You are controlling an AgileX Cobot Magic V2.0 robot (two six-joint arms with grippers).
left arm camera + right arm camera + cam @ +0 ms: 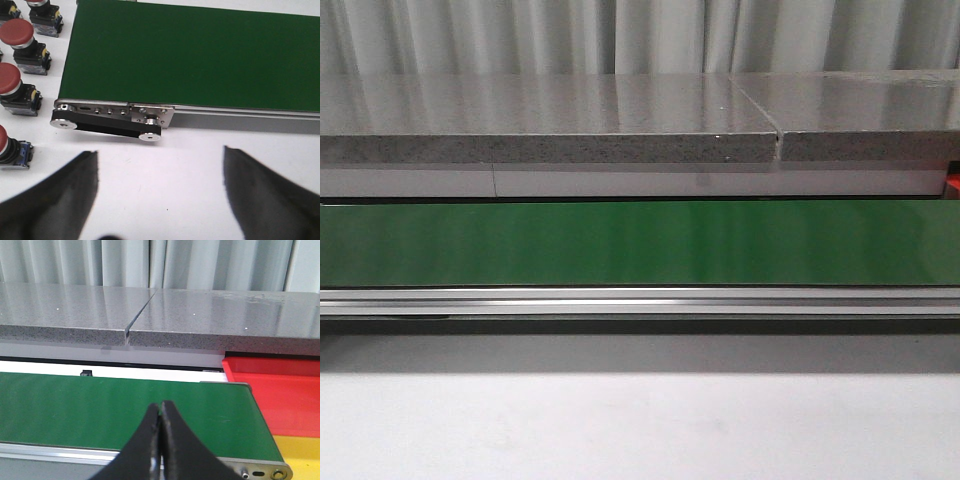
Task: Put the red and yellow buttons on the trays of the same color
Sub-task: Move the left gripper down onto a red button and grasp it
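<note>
Both arms hang idle: my left jaws [160, 195] spread wide beside the red buttons [15, 37], my right jaws [160, 440] pressed together, empty, over the green belt [120, 410].

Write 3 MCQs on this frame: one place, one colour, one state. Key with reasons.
1. Where do the red push buttons sit?
A. On the belt
B. On the white table beside the belt's end
C. In the red tray

2. What colour is the conveyor belt?
A. Green
B. Black
C. Blue

3. How do the two end effectors stand?
A. Both open
B. Left shut, right open
C. Left open, right shut

Key:
1. B: in the left wrist view the red push buttons stand in a row on the white table, off the belt's end, none on it.
2. A: the conveyor belt is green in all views.
3. C: the left end effector has its fingers wide apart with nothing between; the right end effector has its fingertips pressed together, holding nothing.
</note>
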